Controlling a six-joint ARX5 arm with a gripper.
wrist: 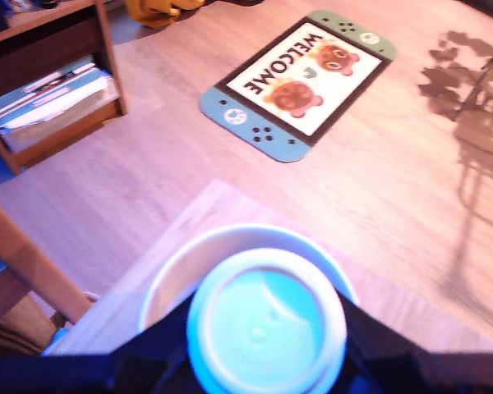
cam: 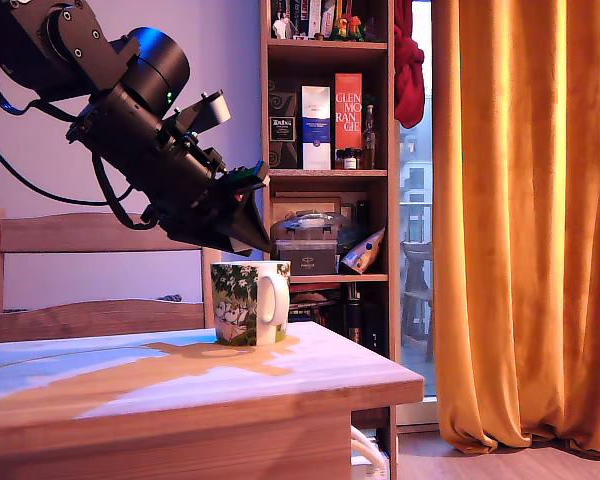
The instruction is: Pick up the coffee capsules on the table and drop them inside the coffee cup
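Capsule point(wrist: 266, 322) observed in the wrist view directly over the mouth of the coffee cup point(wrist: 168, 275), its round pale foil face turned to the camera, so its long axis runs along the line of sight, down toward the cup. Its tapered body is hidden behind that face. Dark gripper parts flank the capsule on both sides and it appears clamped between them; the fingers themselves are not clearly resolved, so the width of the opening cannot be judged beyond that.

Exterior view: the gripper point(cam: 248, 234) hangs tilted, nose down, with its tip just above the rim of the cup point(cam: 250, 302). The capsule cannot be made out in this view. The cup stands upright on the table point(cam: 180, 385), near the far edge, handle toward the exterior view's right, green foliage print facing the camera.

Behind the cup, a wooden slat-back chair point(cam: 80, 270) stands at the table's far side. Beyond it, a bookshelf point(cam: 325, 150) holds boxes and bottles. An orange curtain point(cam: 525, 220) hangs to the exterior view's right of the cup.

On the floor past the cup in the wrist view lies a doormat point(wrist: 300, 82) reading WELCOME.
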